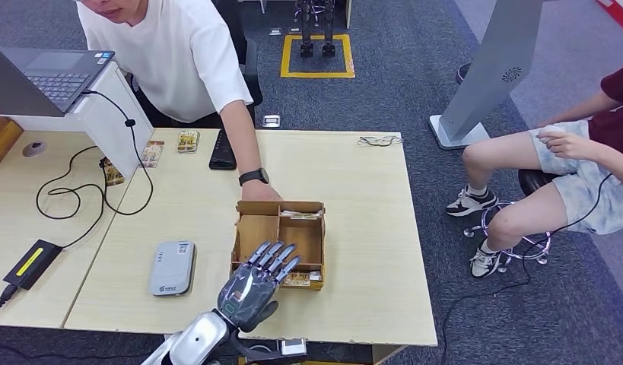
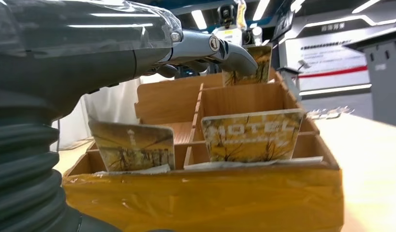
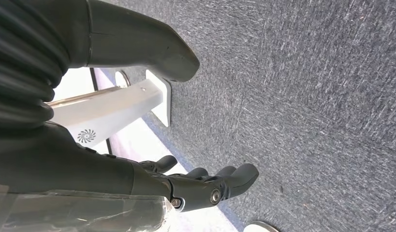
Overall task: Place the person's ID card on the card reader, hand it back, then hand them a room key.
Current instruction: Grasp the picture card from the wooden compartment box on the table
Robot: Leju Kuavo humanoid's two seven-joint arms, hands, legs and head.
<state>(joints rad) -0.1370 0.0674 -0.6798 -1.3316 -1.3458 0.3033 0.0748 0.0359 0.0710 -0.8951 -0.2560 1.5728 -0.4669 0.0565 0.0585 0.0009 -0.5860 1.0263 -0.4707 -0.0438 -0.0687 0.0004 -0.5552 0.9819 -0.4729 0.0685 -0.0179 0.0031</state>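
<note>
laptop on white stand, table far left | black cable looped below stand | black adapter at left edge | phone near far edge | grey kiosk on carpet | seated person right

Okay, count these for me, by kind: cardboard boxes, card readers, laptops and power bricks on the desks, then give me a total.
Cardboard box: 1
Card reader: 1
Laptop: 1
Power brick: 1
Total: 4
</note>
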